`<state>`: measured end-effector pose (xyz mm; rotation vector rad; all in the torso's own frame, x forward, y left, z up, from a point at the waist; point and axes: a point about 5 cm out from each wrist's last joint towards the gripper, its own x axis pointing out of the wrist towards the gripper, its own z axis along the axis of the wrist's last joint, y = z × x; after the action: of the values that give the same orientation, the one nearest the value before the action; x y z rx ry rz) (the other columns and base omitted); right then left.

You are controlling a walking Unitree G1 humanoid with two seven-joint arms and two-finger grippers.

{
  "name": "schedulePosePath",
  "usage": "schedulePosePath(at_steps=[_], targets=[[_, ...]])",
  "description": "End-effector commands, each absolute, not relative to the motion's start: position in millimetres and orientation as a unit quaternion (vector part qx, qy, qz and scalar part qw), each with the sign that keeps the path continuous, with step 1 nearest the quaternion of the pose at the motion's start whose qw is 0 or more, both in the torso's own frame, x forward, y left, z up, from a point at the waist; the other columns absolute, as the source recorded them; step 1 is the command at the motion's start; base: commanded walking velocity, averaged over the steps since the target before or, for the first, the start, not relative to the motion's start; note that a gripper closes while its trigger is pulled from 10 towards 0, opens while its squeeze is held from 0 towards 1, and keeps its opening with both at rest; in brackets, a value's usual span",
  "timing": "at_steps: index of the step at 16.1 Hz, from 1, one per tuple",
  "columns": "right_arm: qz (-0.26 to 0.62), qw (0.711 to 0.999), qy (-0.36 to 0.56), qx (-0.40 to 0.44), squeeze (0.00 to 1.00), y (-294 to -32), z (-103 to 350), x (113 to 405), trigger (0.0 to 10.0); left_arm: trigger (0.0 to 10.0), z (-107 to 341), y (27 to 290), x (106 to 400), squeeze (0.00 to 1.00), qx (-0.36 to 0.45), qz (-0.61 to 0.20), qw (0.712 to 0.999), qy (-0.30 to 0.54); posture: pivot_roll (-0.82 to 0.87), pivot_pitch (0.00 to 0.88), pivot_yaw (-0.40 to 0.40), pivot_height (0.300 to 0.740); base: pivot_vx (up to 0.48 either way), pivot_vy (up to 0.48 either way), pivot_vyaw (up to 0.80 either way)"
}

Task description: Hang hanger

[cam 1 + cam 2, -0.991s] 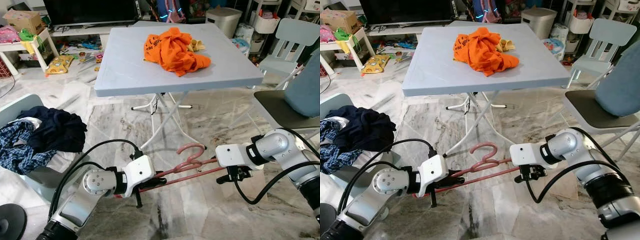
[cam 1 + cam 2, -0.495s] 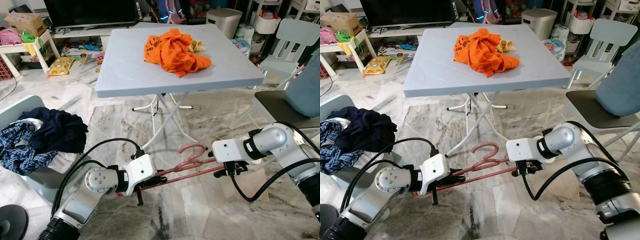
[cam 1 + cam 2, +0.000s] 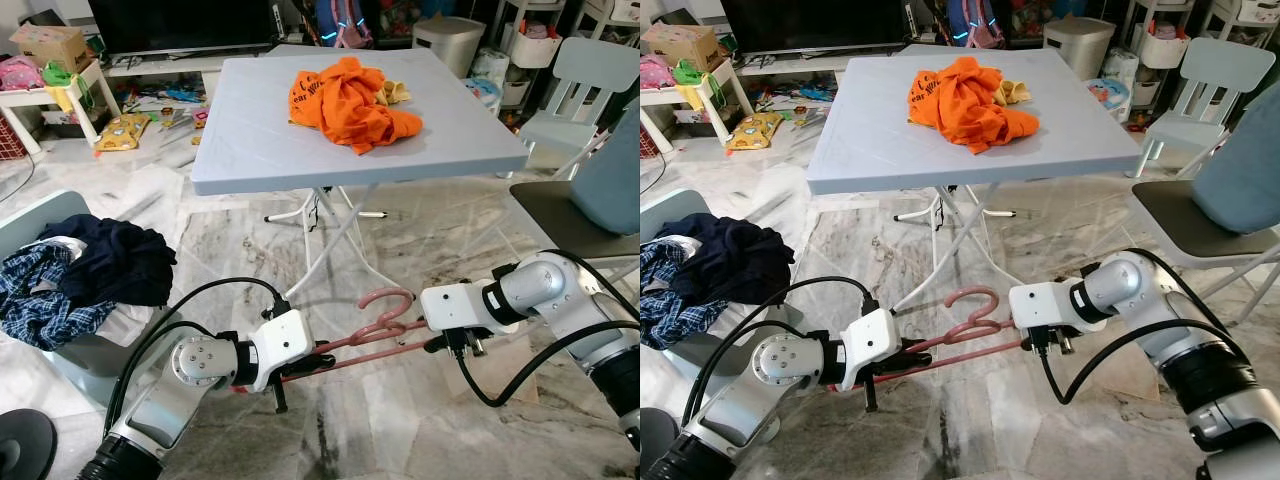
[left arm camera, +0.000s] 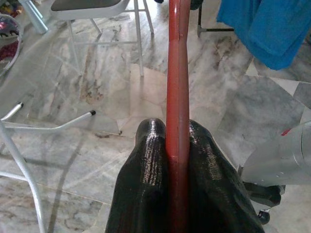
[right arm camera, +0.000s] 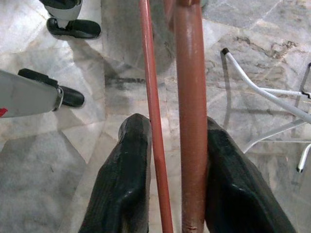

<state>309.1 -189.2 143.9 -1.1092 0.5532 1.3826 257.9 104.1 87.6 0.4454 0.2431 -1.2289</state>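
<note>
Two grippers: both hold one pink hanger [image 3: 372, 330] low over the marble floor [image 3: 400, 430], in front of the table.
Left gripper [image 4: 177, 145]: at about 7 o'clock in the head views; its fingers [image 4: 148, 179] are pressed against either side of the hanger's flat end, pinching it.
Right gripper [image 5: 170, 141]: at about 4 o'clock in the head views; its fingers [image 5: 129, 179] sit spread on either side of the hanger's thick arm and thin lower bar, the thick arm against one finger, the thin bar beside the other. Whether they grip it tightly I cannot tell.
Hanger: lies nearly level between the two grippers, hook curling up near the right gripper, not hung on anything.
Tabletop [image 3: 260, 140]: light blue, at 12 o'clock, carrying a crumpled orange shirt [image 3: 345, 100].
Clothes [image 3: 85, 275]: dark and plaid pile at 9 o'clock.
Chair [image 3: 575, 215]: at 3 o'clock, with blue cloth over it.
</note>
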Motion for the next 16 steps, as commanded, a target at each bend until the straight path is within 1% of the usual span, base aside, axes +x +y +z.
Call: schedulePosePath(at_steps=[1,13,14,16], targets=[[0.596,0.591,0.24,-0.488,0.0,-188.2,143.6,310.0,0.0,10.0,89.4,103.0,257.8,0.0,0.214,-0.576,0.782,0.108,-0.1,0.012,0.036,0.74,0.0,0.0,0.0],[0.589,0.586,0.247,-0.498,0.0,-191.0,136.4,314.2,0.0,10.0,87.4,99.3,255.7,0.0,0.213,-0.579,0.78,0.108,-0.11,0.015,0.025,0.74,0.0,0.0,0.0],[0.588,0.588,0.247,-0.498,0.0,-192.6,136.1,314.5,0.0,10.0,87.0,99.0,256.5,1.0,0.212,-0.572,0.786,0.104,-0.11,0.014,0.024,0.74,0.0,0.0,0.0],[0.579,0.595,0.241,-0.503,0.0,-193.9,133.8,316.1,0.0,10.0,87.9,99.1,257.9,1.0,0.205,-0.559,0.798,0.097,-0.1,0.015,0.022,0.74,0.0,0.0,0.0]])
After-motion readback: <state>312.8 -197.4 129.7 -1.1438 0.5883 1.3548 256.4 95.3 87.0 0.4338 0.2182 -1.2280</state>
